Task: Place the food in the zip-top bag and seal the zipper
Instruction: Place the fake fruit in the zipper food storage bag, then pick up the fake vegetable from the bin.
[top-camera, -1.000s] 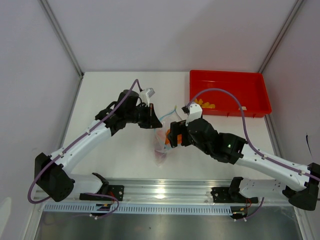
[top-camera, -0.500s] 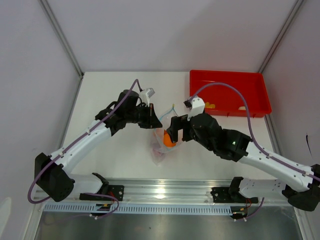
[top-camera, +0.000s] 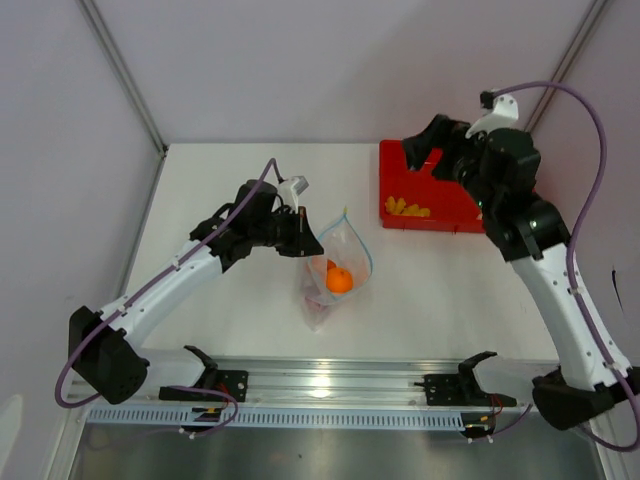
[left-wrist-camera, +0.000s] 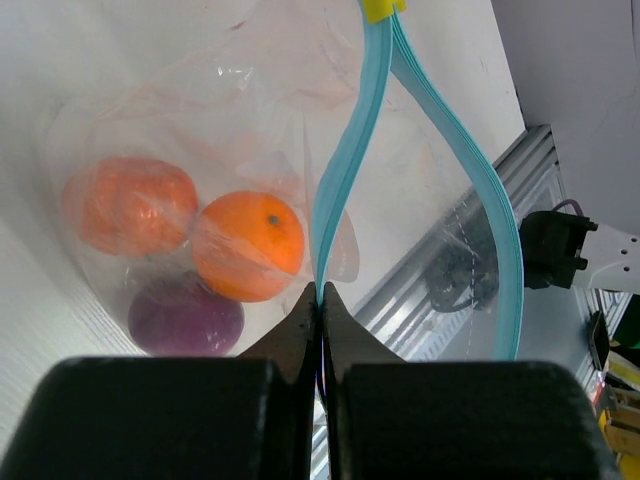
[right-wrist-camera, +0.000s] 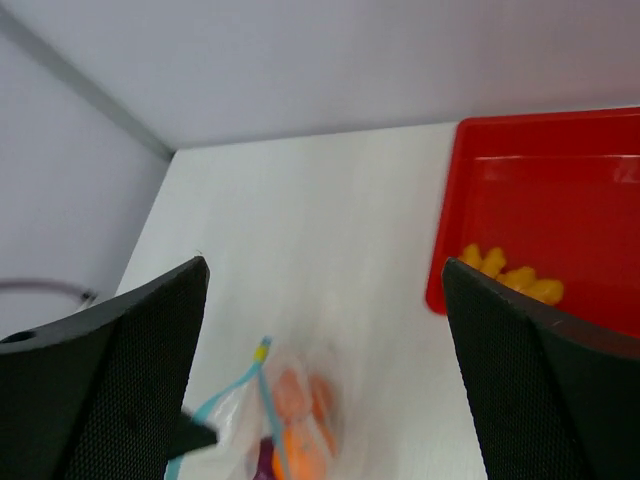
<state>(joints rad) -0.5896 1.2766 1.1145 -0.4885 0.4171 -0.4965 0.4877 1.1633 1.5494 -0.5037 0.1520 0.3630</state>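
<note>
Pinching one lip of the zipper (left-wrist-camera: 345, 180) w/ my left gripper (left-wrist-camera: 320, 300), jaws pressed together on the blue strip at bottom centre of the left wrist view. The hold is thin, right at the fingertips. If the strip slides out, the zip-top bag (left-wrist-camera: 180, 110) mouth flops shut & the next drop misses.

Behind the pinch, inside the bag: orange ball (left-wrist-camera: 248, 245) mid-frame, orange pumpkin-like piece (left-wrist-camera: 130, 205) to its left, purple-grey round piece (left-wrist-camera: 185, 320) lower left. The other lip hangs free at right & could sag across the opening.

Farther off, my right gripper (right-wrist-camera: 325, 280) is spread wide & empty, up by the red tray (top-camera: 500, 160) at upper right of the top view. The yellow chunks (top-camera: 410, 209) in it are small & bunched, so prob. a partial grab or a spill en route.
</note>
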